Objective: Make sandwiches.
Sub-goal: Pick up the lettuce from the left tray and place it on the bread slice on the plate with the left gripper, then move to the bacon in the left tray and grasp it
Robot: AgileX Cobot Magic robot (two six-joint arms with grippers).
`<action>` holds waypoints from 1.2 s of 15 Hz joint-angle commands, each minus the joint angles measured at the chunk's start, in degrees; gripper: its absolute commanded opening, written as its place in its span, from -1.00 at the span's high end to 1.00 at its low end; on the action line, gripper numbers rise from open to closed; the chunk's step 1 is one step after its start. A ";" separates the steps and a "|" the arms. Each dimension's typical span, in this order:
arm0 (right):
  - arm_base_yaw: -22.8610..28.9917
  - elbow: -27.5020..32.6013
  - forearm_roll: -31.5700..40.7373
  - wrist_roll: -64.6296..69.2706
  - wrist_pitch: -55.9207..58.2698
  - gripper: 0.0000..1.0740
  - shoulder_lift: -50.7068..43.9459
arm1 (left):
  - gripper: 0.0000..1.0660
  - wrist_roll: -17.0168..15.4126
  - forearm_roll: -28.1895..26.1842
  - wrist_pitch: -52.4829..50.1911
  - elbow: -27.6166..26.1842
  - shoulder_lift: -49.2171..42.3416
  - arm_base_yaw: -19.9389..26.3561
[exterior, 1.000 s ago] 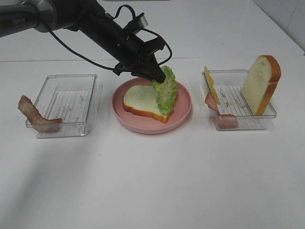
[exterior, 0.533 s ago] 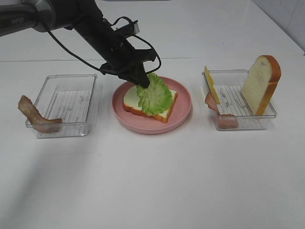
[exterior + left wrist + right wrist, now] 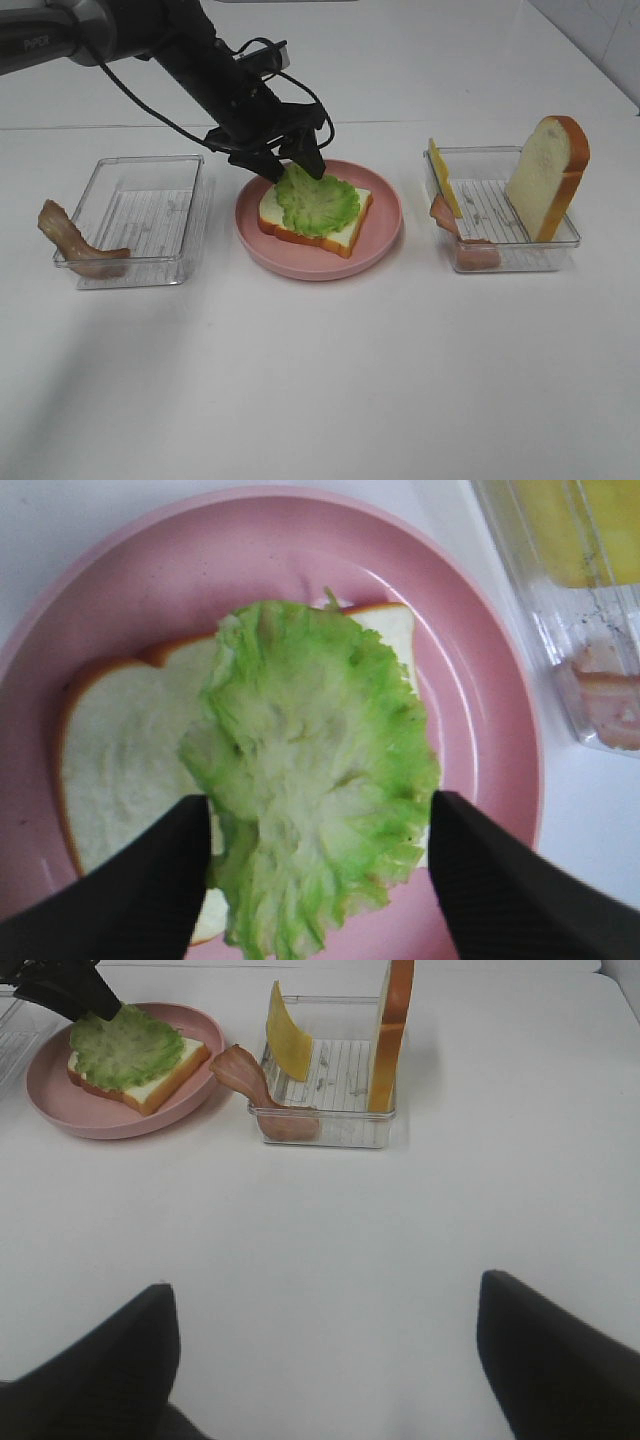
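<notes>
A white bread slice [image 3: 348, 231] with orange-brown crust lies on the round pink plate [image 3: 385, 232]. A green lettuce leaf [image 3: 318, 201] lies flat on it. My left gripper [image 3: 291, 165] is open at the leaf's back-left edge, one finger on each side of it. The left wrist view shows the lettuce [image 3: 310, 800] on the bread [image 3: 120, 770] between the spread fingers [image 3: 150, 880]. My right gripper [image 3: 325, 1290] is open and empty over bare table, well in front of the right tray [image 3: 330, 1110]. That tray holds a yellow cheese square [image 3: 443, 178], an upright bread slice [image 3: 547, 178] and a bacon strip [image 3: 470, 250].
A clear tray [image 3: 140, 215] stands left of the plate, with a bacon strip [image 3: 70, 240] draped over its left front corner. The right tray [image 3: 500, 215] stands right of the plate. The left arm and its cable reach in from the upper left.
The left gripper swung the hanging lettuce leaf down flat onto the bread and opened, letting go of it. The right side has not changed.
</notes>
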 commanded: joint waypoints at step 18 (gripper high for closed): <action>0.06 0.11 0.06 -0.29 -0.52 -0.45 -0.86 | -0.33 -15.70 31.05 14.38 11.80 -19.94 6.59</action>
